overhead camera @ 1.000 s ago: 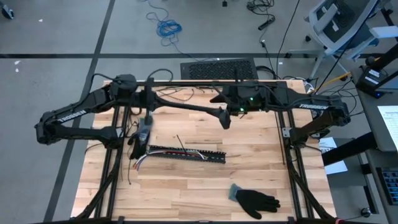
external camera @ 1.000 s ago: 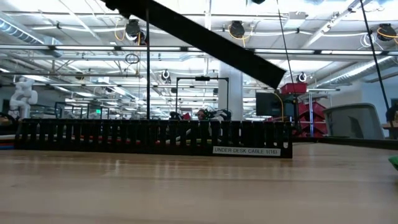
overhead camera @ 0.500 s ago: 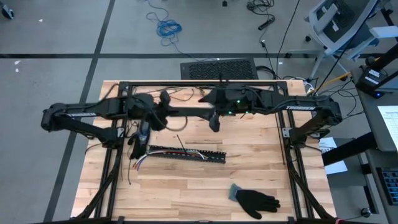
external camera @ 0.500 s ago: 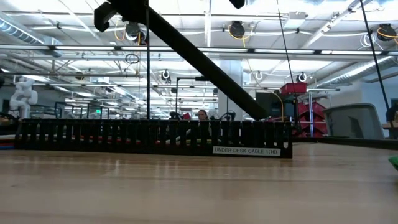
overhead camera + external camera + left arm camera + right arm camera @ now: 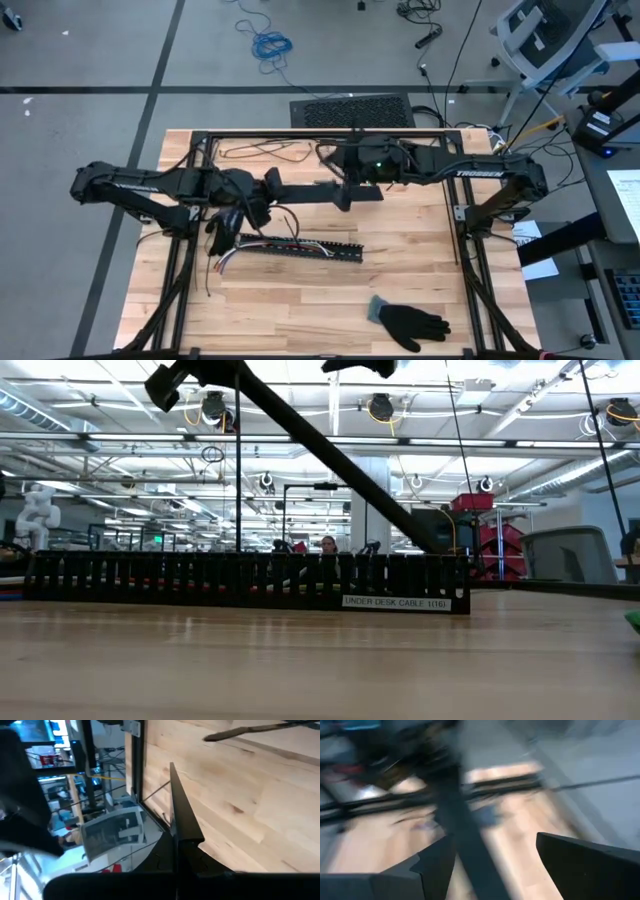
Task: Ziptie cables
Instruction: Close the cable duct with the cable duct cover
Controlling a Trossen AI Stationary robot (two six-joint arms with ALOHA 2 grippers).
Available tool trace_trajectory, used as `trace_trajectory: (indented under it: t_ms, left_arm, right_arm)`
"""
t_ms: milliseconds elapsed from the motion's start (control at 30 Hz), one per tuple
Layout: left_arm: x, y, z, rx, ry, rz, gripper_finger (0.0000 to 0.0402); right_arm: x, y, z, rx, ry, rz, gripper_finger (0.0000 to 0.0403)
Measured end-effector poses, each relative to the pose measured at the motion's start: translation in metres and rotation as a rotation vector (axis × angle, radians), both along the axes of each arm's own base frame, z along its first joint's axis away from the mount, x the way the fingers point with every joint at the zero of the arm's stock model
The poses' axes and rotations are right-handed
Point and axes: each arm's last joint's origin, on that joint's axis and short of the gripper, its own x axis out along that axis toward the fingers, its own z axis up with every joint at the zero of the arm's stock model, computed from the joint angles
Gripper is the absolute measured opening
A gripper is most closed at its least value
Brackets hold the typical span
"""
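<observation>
The cables, thin white and coloured wires, lie along the black slotted strip in the middle of the table and stick out at its left end. My left gripper hovers above the strip's left part, shut on a long flat black bar that reaches toward the table's right. My right gripper is open at the bar's middle. In the right wrist view the bar runs between its spread fingers, and I cannot tell whether they touch it. My left gripper pinches one end of the black bar between its two shut fingers. The bar runs straight on from the fingers, along their line. It is lifted clear of the table, and its free end points toward the right arm.
A black glove lies near the table's front right. Loose thin black strands lie at the far edge, under the black frame rails. The slotted strip runs across the middle of the low view.
My left gripper has moved toward the table's right and near edge and rolled about its own line, still shut on the bar. The bar has swung from a slant to lie along the table's left-right line. My right gripper has shifted a little left along it.
</observation>
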Motion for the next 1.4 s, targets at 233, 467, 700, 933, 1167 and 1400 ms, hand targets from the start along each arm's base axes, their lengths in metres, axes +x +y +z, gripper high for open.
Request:
trace_trajectory:
  t_ms: [233,467,700,933,1167,1400]
  left_arm:
    - [0.007,-0.002,-0.003,-0.022,0.002,-0.026,0.0]
    - [0.007,-0.005,-0.004,-0.035,0.006,-0.043,0.0]
    - [0.006,-0.011,-0.004,-0.08,0.0,-0.058,0.0]
    - [0.006,-0.01,-0.004,-0.102,-0.002,-0.041,0.0]
    - [0.006,-0.01,-0.004,-0.102,-0.006,-0.042,0.0]
    - [0.013,-0.012,-0.005,-0.12,-0.029,-0.079,0.0]
  right_arm:
    - [0.017,0.009,-0.033,0.268,0.142,0.266,0.0265]
    - [0.026,0.008,-0.043,0.158,0.174,0.331,0.0286]
    - [0.039,-0.01,-0.057,0.177,0.164,0.279,0.0327]
    - [0.04,-0.01,-0.05,0.162,0.105,0.315,0.0361]
    - [0.04,-0.006,-0.054,0.153,0.142,0.322,0.0366]
    - [0.041,-0.007,-0.06,0.126,0.184,0.319,0.0366]
